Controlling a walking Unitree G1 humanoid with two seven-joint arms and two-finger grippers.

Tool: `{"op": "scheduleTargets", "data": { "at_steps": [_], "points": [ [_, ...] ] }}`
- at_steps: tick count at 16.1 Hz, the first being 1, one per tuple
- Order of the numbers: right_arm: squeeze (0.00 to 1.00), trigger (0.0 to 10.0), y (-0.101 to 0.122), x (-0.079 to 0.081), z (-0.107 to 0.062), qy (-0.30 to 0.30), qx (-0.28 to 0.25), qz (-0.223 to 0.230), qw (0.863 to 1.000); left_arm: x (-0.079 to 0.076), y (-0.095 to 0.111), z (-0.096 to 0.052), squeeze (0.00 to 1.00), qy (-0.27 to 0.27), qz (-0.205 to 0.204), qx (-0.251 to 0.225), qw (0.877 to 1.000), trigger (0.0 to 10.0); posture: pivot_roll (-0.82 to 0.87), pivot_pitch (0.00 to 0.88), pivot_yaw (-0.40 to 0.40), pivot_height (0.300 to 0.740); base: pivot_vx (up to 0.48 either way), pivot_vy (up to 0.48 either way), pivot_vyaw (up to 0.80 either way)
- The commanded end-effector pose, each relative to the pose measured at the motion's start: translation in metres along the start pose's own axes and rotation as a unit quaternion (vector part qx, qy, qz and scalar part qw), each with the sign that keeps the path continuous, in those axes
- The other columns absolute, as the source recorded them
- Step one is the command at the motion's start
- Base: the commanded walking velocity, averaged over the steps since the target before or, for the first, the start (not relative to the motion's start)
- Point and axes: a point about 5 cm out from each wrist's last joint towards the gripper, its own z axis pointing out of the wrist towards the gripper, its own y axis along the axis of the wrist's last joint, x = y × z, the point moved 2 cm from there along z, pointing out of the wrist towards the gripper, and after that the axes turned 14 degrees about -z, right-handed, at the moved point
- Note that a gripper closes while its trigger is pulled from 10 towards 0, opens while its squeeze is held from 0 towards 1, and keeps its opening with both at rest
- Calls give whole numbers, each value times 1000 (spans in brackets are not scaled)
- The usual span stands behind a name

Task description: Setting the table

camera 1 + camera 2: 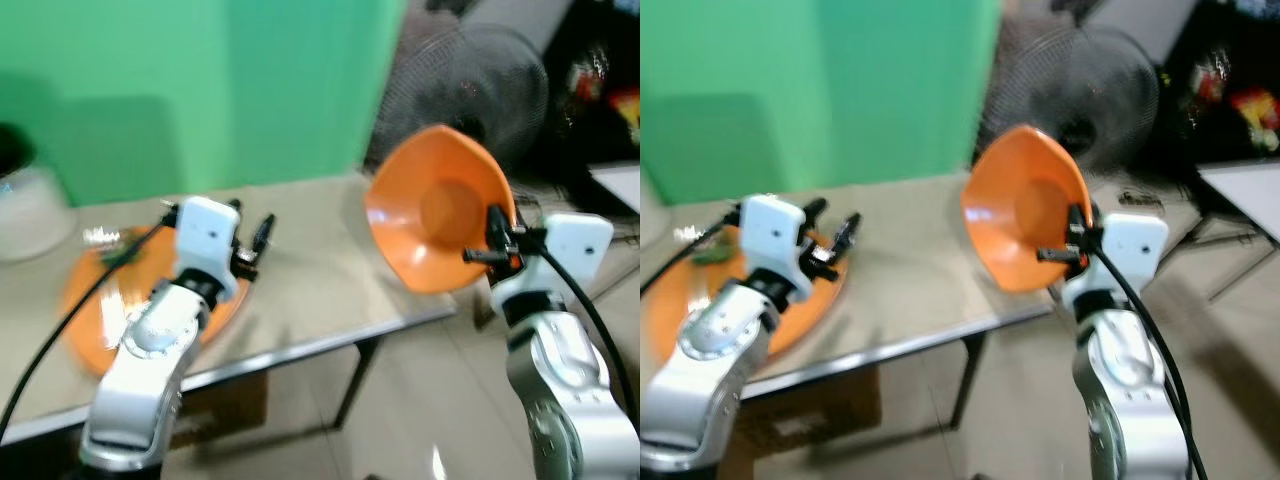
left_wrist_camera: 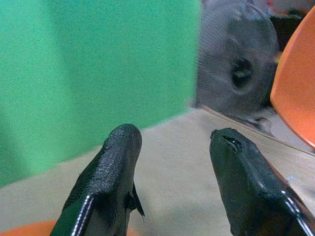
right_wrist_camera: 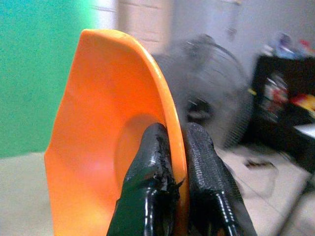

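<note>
Your widest things first: a green wall (image 1: 200, 90) stands behind a beige table (image 1: 320, 270), whose near edge runs across the head views. Beyond the table's right end stands a dark floor fan (image 1: 470, 90), with a black shelf (image 3: 280, 93) of blurred items further right.

On the table's left part lies an orange plate (image 1: 90, 310), partly covered by your left arm. Something small and green with a pale bit beside it sits at the plate's far rim; blur hides what it is. A white pot (image 1: 30, 215) stands at the far left edge.

You're holding an orange bowl (image 1: 440, 205) in the air, tipped on its side with the hollow facing the camera, over the table's right end. Your right gripper (image 3: 174, 152) is clamped on its rim, one finger inside, one outside.

Your left gripper (image 2: 172, 162) hangs above the plate's right side, fingers spread apart with nothing between them.
</note>
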Motion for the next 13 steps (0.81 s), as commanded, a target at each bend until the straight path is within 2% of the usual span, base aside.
{"op": "scheduleTargets", "data": {
  "at_steps": [1,2,3,6,9,11,13],
  "points": [
    [0,10000,1,-8,-1,-20,1,14,1000,-10,1,2,0,-21,-9,1,1000,10000,65,0,-63,740,0,0,-800],
    [0,10000,-2,-8,-2,-18,17,42,999,-10,1,2,0,-23,-13,3,1000,10000,64,0,-62,740,0,0,-781],
    [0,10000,-2,-8,-2,-17,18,50,998,-11,1,2,0,-26,-12,1,1000,10000,61,0,-59,740,0,0,-763],
    [0,10000,-3,-16,-1,-60,4,0,998,-13,0,1,0,-33,-21,4,999,10000,56,0,-55,740,0,0,-771],
    [0,10000,-11,-7,-4,9,18,14,1000,-9,-5,0,0,-15,-25,32,999,10000,53,0,-56,740,0,0,-777],
    [0,10000,-12,-7,-6,4,23,20,1000,-10,-9,-1,0,-17,-37,43,998,10000,49,0,-53,740,0,0,-781],
    [0,10000,-13,-9,-8,0,24,19,1000,-9,-5,0,0,-16,3,12,1000,10000,37,0,-44,740,0,0,-788]
  ]
}}
